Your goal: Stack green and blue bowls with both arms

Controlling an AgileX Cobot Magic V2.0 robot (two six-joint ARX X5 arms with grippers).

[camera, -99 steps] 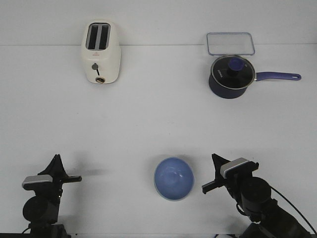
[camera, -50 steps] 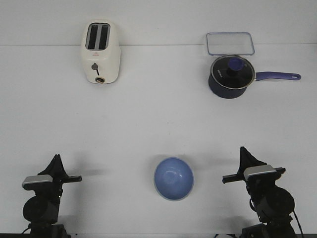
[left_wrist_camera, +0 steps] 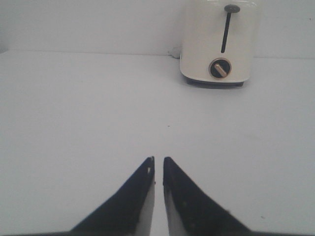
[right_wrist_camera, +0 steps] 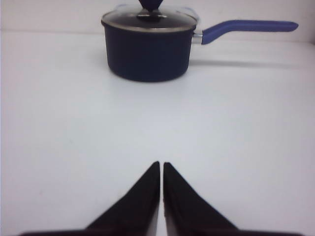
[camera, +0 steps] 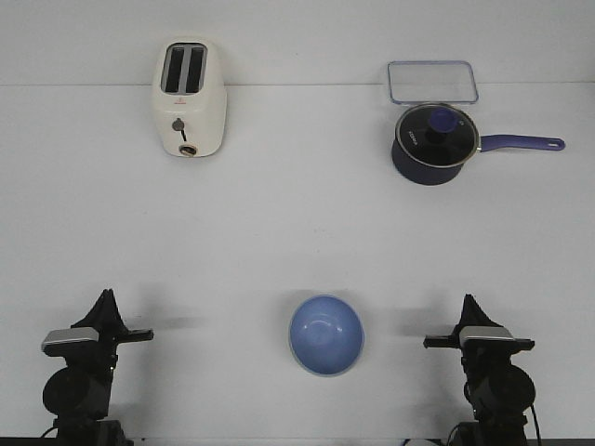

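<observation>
The periwinkle blue bowl (camera: 325, 334) sits upright on the white table near the front, between the two arms. A thin pale rim shows under its edge; no separate green bowl is in view. My left gripper (camera: 107, 295) is at the front left, shut and empty; in the left wrist view (left_wrist_camera: 158, 159) its jaws stand nearly together. My right gripper (camera: 468, 301) is at the front right, shut and empty; it also shows in the right wrist view (right_wrist_camera: 161, 163). Both are well apart from the bowl.
A cream toaster (camera: 189, 98) stands at the back left and shows in the left wrist view (left_wrist_camera: 219, 42). A dark blue saucepan with a glass lid (camera: 435, 144) stands at the back right, also seen in the right wrist view (right_wrist_camera: 147, 46). A clear lidded box (camera: 432, 82) lies behind it.
My right arm has drawn back from beside the blue bowl to the front right and turned to face forward. The left arm and the bowl have not moved.
</observation>
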